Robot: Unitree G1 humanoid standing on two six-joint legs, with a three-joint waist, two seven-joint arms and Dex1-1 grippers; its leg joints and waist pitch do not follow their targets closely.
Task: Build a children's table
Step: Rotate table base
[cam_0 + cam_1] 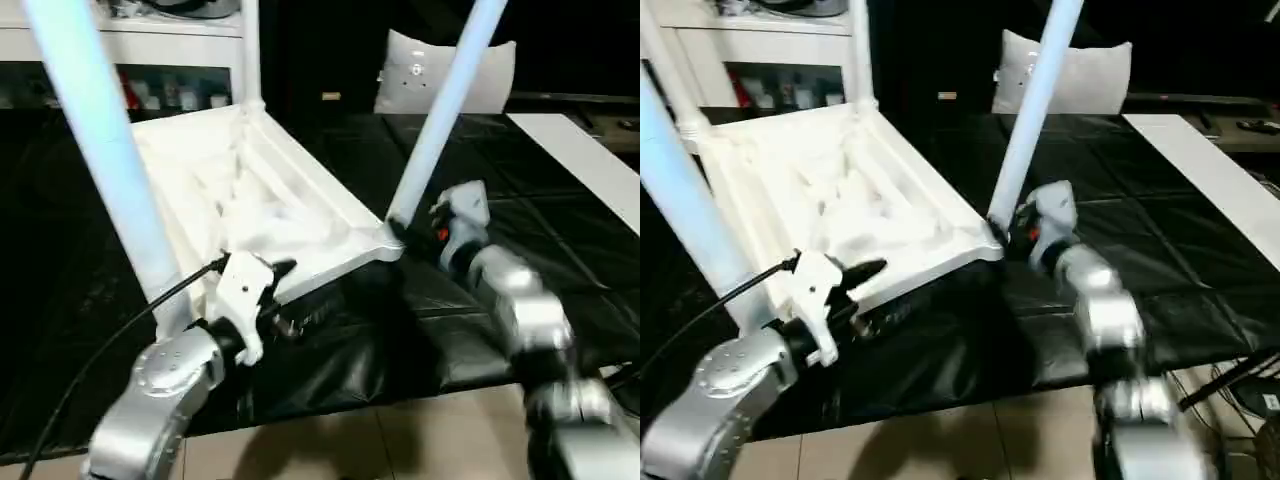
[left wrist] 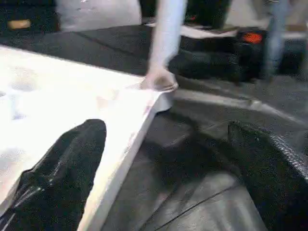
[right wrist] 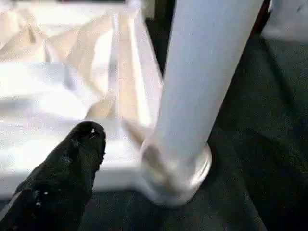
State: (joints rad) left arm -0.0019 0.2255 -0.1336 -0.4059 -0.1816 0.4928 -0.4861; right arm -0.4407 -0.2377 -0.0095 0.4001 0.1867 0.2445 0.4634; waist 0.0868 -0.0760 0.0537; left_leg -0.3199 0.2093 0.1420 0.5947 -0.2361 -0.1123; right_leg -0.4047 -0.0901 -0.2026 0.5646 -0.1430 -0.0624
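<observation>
Across the middle of the head views, the table top (image 1: 260, 200) lies upside down on a black mat (image 1: 440, 330), ribbed underside up, with legs rising from its corner sockets. 1 leg (image 1: 445, 95) climbs from the near right corner toward the upper right of the frame; another leg (image 1: 100, 150) stands at the near left corner and runs off the upper left. A 3rd leg (image 1: 250, 50) rises at the far corner, in front of a white cabinet (image 1: 150, 40).

At lower left, the left gripper (image 1: 275, 290) sits at the top's near edge. In its wrist view the fingers (image 2: 62, 178) are spread wide, 1 lying over the white panel and the other off to the side above the mat, so the top's edge runs between the open jaws.

Right of centre, the right gripper (image 1: 1008, 232) is at the base of the near right leg, by its socket (image 3: 178, 178). Its wrist view shows 1 black finger (image 3: 67, 178) over the top just beside the leg; the jaws are apart, not closed on the leg.
</observation>
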